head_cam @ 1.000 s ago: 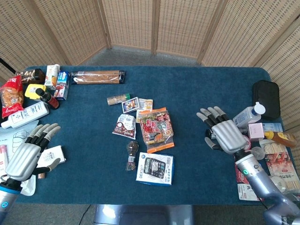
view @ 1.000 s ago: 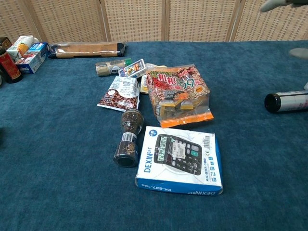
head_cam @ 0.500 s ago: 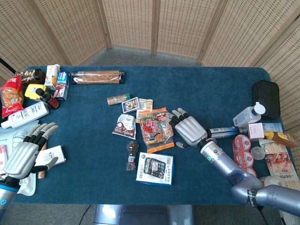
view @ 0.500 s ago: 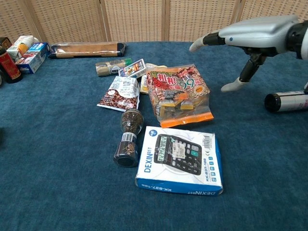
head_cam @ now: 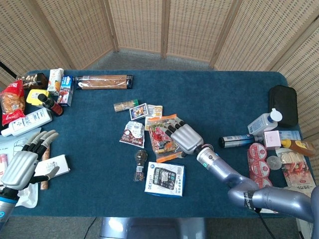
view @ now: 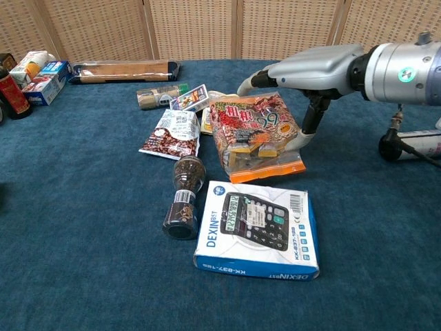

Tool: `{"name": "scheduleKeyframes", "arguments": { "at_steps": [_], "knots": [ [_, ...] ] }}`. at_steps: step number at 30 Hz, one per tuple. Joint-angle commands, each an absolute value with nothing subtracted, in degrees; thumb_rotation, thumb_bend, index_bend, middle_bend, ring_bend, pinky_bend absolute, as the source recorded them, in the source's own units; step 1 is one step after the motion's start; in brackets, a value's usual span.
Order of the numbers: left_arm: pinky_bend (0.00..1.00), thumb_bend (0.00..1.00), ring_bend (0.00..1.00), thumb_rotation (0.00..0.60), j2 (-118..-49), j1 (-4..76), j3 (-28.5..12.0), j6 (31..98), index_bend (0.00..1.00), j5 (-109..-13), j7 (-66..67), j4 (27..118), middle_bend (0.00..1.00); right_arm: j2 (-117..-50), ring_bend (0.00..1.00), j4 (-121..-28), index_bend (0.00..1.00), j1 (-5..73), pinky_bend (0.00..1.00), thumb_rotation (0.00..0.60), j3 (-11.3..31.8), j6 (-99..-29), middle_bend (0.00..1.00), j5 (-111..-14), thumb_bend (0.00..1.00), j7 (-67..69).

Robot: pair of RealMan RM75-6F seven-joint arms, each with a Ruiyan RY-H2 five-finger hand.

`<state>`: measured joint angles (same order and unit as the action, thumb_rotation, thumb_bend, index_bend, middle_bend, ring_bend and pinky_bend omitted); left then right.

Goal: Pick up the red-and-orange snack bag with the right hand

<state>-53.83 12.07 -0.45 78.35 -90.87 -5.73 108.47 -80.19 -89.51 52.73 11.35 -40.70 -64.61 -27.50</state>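
The right hand (head_cam: 185, 138) hovers with fingers spread over the right edge of the red-and-orange snack bag (view: 253, 135), holding nothing. The bag lies flat mid-counter (head_cam: 99, 164), just behind a boxed calculator (view: 257, 229). The left hand (head_cam: 22, 164) hangs open.

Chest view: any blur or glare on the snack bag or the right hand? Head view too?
Chest view: snack bag sharp, print readable, faint sheen only; right hand crisp, no motion smear, soft highlights on its shell. Head view: even light, bag smaller and partly covered by the hand; left hand sharp.
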Motion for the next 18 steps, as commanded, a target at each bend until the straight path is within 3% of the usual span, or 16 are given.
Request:
{"name": "scheduleKeyframes", "arguments": {
  "at_steps": [1, 18],
  "knots": [
    [0.00, 0.34, 0.00, 0.600, -53.68, 11.73, -0.39, 78.85, 0.00, -90.84, -6.12, 108.22, 0.00, -82.24, 0.00, -86.77, 0.00, 55.24, 0.00, 0.532, 11.38, -38.67, 0.00, -63.23, 0.17, -28.10],
    [0.00, 0.32, 0.00, 0.600, -53.13, 10.55, -0.36, 80.13, 0.00, -89.99, -7.77, 107.01, 0.00, -88.39, 0.00, -69.51, 0.00, 63.91, 0.00, 0.509, 9.32, -27.97, 0.00, -60.29, 0.17, -23.80]
  ]
}}
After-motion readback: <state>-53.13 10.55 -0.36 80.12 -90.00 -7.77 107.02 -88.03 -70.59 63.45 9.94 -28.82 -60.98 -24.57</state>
